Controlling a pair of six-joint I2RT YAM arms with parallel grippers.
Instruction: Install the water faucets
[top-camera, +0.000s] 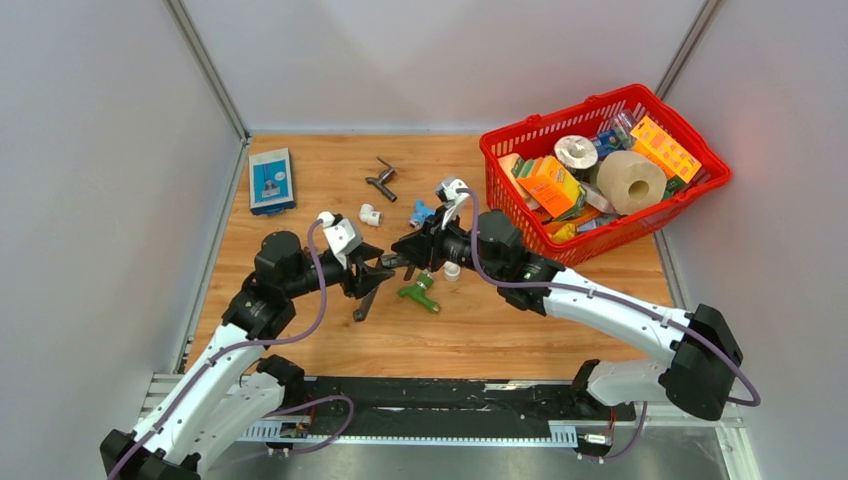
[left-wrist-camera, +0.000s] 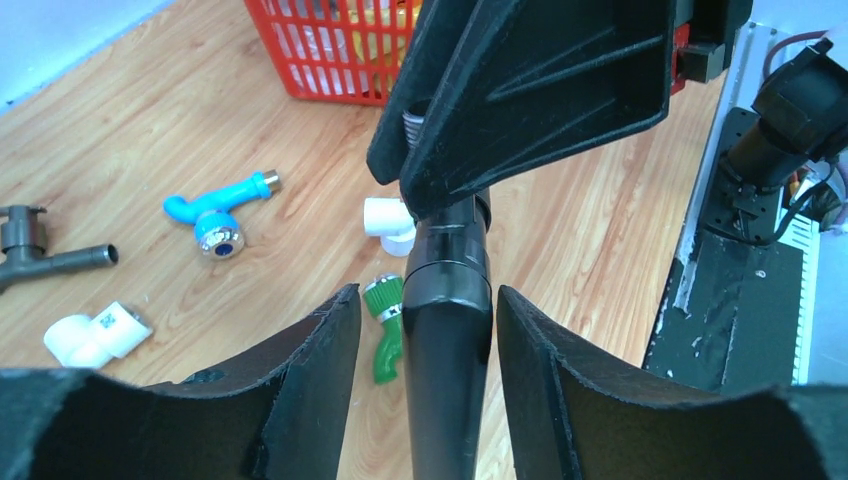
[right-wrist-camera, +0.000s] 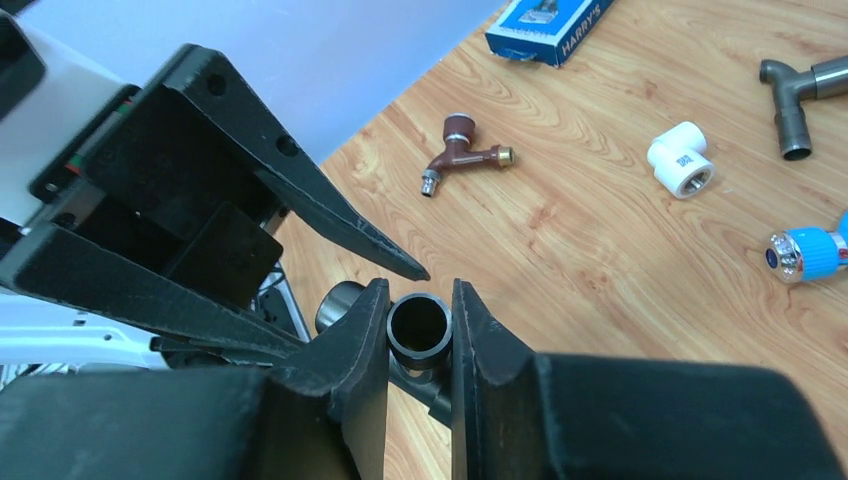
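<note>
Both arms meet mid-desk (top-camera: 500, 335) on one black tap (left-wrist-camera: 447, 340).
- The right pincer (right-wrist-camera: 417, 292) is pinched on its open round end. In the left wrist view that pincer comes in from above, gripping just below a threaded metal stub.
- The left pincer (left-wrist-camera: 425, 292) is spread and straddles the lower body. There's a clear gap on one side and it's nearly touching on the other, so it isn't clamped.

My read is a handover or regrip. One arm carries the part while the other lines up on the barrel, so the threaded end stays free for mating. Held in the air like this, only the right pincer can turn it.

The rest lie loose on the desk:
- The green tap (left-wrist-camera: 385, 322) is just below the held one, with a white elbow (left-wrist-camera: 390, 222) near it.
- The blue tap (left-wrist-camera: 215, 215) is further out.
- The grey tap (top-camera: 382, 178) is at the far side.
- The brown tap (right-wrist-camera: 460, 160) is near the left arm.

None of them is fitted yet, and the basket (top-camera: 515, 205) at right is untouched.

The risk is that a round, smooth barrel may twist in a flat grip. I'd close the left fully before the right lets go.
</note>
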